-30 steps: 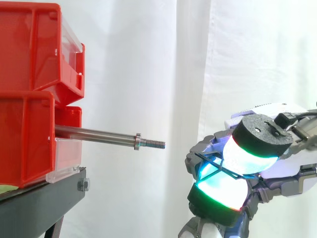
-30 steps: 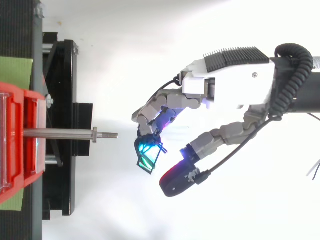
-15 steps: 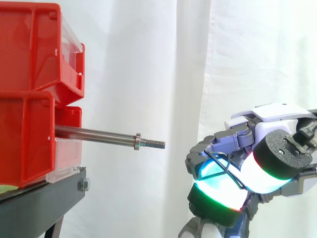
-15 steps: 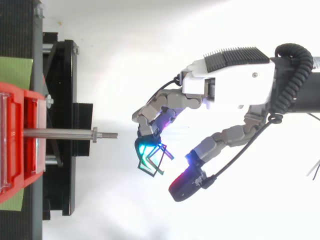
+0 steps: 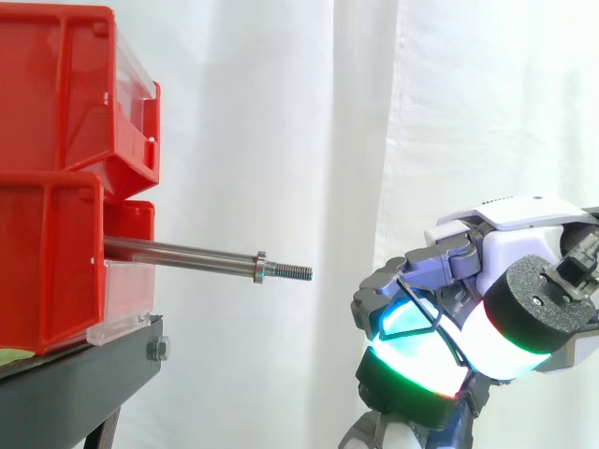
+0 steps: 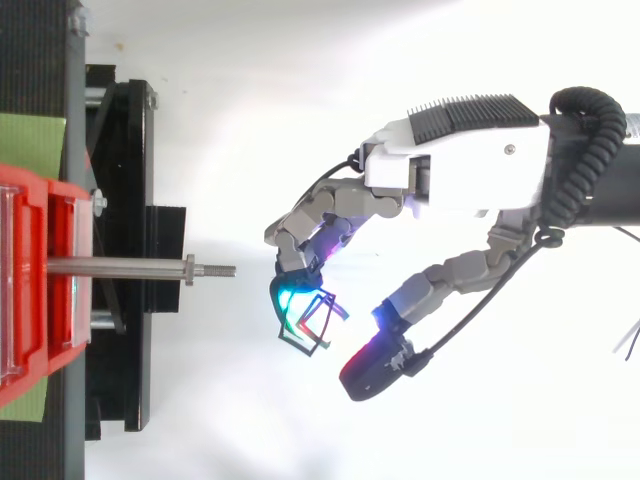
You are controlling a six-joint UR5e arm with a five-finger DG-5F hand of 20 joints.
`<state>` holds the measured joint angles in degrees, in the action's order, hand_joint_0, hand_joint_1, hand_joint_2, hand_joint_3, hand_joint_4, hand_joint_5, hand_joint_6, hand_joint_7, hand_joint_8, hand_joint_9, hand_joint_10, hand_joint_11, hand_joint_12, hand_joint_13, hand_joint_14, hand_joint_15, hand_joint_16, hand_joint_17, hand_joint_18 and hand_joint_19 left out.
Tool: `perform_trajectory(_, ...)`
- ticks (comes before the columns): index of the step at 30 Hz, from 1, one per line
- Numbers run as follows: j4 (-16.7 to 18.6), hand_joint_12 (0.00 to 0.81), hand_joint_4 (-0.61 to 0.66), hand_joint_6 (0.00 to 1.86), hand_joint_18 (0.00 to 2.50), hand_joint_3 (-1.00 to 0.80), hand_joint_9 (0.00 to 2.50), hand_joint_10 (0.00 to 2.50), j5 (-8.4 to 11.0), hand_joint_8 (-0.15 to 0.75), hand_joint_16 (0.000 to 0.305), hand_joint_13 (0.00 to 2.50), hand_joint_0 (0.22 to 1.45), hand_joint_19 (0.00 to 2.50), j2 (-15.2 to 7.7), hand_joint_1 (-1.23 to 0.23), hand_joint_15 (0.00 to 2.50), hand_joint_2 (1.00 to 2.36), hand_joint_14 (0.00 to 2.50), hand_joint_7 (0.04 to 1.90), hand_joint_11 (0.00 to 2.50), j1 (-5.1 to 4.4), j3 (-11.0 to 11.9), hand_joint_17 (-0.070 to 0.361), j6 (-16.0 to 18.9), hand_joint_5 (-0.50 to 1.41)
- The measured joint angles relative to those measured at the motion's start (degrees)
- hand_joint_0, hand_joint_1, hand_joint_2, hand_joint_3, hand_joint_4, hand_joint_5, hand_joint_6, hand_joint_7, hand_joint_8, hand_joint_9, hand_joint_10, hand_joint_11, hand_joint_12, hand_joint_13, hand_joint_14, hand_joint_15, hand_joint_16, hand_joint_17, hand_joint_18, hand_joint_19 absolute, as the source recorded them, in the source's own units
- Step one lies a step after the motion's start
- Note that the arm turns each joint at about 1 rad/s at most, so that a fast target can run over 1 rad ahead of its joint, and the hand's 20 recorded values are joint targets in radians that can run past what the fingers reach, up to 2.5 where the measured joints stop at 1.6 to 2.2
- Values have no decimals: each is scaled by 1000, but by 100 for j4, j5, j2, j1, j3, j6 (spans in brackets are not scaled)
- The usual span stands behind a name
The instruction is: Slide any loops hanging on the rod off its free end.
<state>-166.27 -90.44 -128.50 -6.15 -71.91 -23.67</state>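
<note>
With the thumb (image 6: 372,368) drawn back from the curled fingers of the robot hand (image 6: 450,170), the thin wire loops (image 6: 312,325) are left hooked over its fingertips (image 6: 290,298), well clear of the bare rod (image 5: 182,253) beyond them, so removal is judged done.

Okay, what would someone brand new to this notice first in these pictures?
The hand with its glowing pads draws the eye first: it sits right of the rod's free end, and thin dark wire loops are hooked on its curled fingers. Next is the steel rod, sticking out bare from the red bins at left.
</note>
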Motion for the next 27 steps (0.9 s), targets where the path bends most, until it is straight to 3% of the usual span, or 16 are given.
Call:
perform_trajectory(6, -25, 310, 155, 864, 847, -500, 813, 8, 0, 307, 46, 751, 660, 261, 0, -805, 43, 1000, 0, 976, 229, 0, -1, 103, 17, -192)
perform_trajectory(11, -25, 311, 140, 860, 852, -500, 804, 10, -5, 301, 46, 752, 699, 257, 0, -907, 40, 1000, 0, 997, 234, 0, -2, 103, 18, -194)
perform_trajectory(27, -28, 312, 147, 860, 858, -500, 800, 8, -23, 294, 45, 765, 697, 257, 0, -943, 49, 1000, 0, 1000, 240, 4, 0, 102, 20, -199)
